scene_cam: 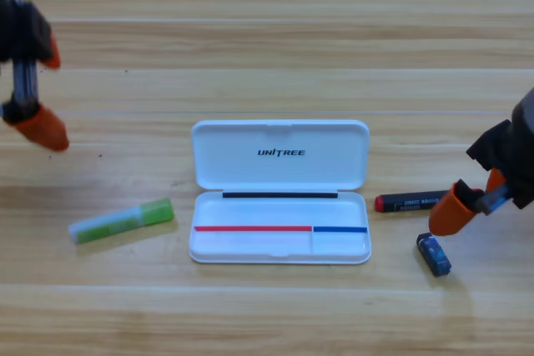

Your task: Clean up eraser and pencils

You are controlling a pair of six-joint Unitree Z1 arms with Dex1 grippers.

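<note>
Eraser [434, 254] lies on the table [267, 39] right of the white case [280, 193], just off its lower right corner, long axis tilted a bit off vertical. Nothing grips it. Black marker [411, 202] lies just above it, also right of the case, long axis roughly horizontal, red end toward the case, far end hidden behind the right end effector [471, 202]. Green-ended stick [123, 220] sits left of the case, slightly tilted, green end nearest the case. Case lid is open, tray holds none of the three.

Key relation: eraser is directly below and slightly left of the right end effector, close but not touching as far as I can see. The lower orange jaw tip hangs just above the eraser's top end, over the marker's right end. Right arm is clearly the nearer one for both. Its jaws look parted, holding nothing.

Left end effector [33, 93] is far upper left of the case, jaws apart, empty, nearest the green stick.

Judgement: the eraser pick needs a short drop, with the wrist turned across the eraser's short side.
</note>
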